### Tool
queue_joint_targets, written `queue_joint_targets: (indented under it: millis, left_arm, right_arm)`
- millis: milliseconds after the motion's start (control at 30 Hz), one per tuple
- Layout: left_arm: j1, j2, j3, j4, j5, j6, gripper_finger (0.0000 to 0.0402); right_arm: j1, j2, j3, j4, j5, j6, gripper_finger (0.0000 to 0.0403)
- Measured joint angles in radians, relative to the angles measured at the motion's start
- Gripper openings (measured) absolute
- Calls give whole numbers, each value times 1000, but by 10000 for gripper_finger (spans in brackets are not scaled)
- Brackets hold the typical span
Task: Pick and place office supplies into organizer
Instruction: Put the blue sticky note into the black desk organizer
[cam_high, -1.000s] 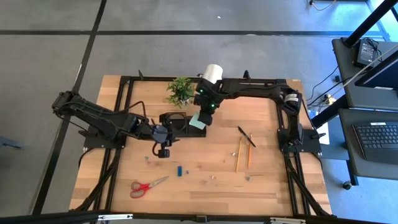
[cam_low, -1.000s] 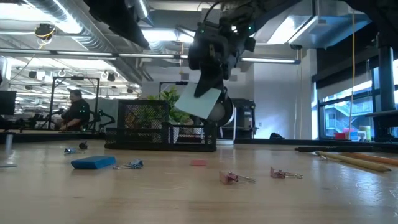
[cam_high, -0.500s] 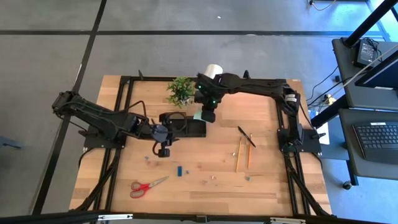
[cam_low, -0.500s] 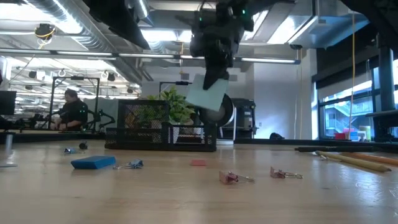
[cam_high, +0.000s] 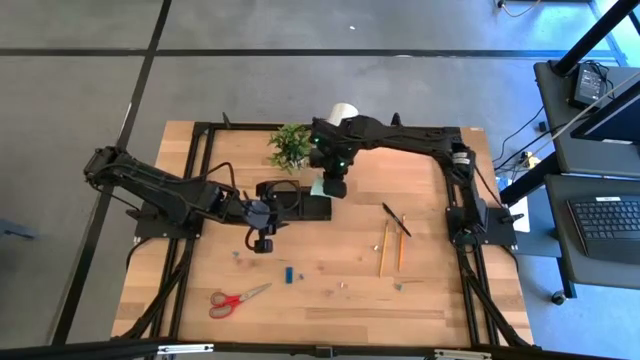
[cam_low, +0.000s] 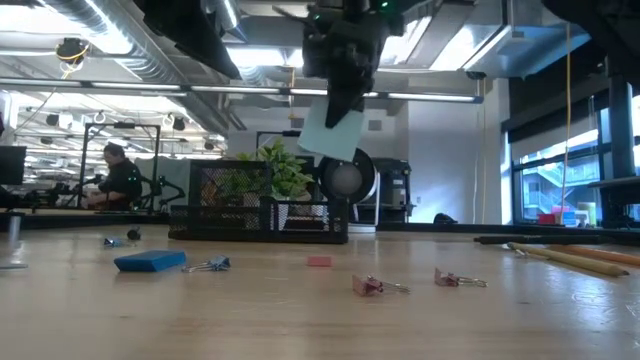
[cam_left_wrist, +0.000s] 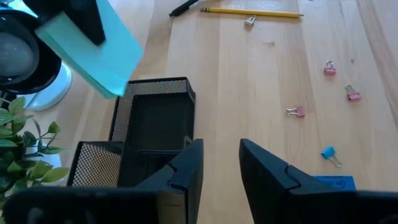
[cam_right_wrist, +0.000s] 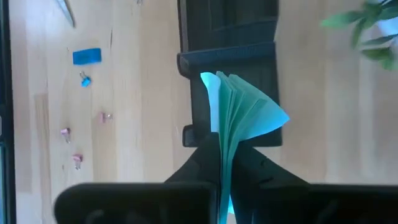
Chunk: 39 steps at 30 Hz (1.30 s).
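Teal square paper note pad (cam_low: 330, 140) hangs pinched edge-on in the right gripper (cam_right_wrist: 222, 163), now carried over the black mesh organizer (cam_high: 300, 201) near the tabletop's far edge; release looks next. Left gripper (cam_left_wrist: 219, 163) waits beside, fingers parted and empty.

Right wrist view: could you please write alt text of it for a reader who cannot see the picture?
The right claw pinches a pale teal note pad, its sheets fanned open, above the black mesh organizer on the wooden table. A small blue piece and tiny clips lie beside it, and green leaves show at one corner.
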Motion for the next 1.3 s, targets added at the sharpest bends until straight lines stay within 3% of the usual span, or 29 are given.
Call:
queue_joint_targets:
  millis: [400, 1300]
  left_arm:
    - [6, 0, 0, -3, 1, 2, 97]
    - [6, 1, 0, -14, 11, -7, 97]
  right_arm:
    - [28, 274, 391, -251, 8, -105, 18]
    - [46, 387, 380, -217, -19, -163, 19]
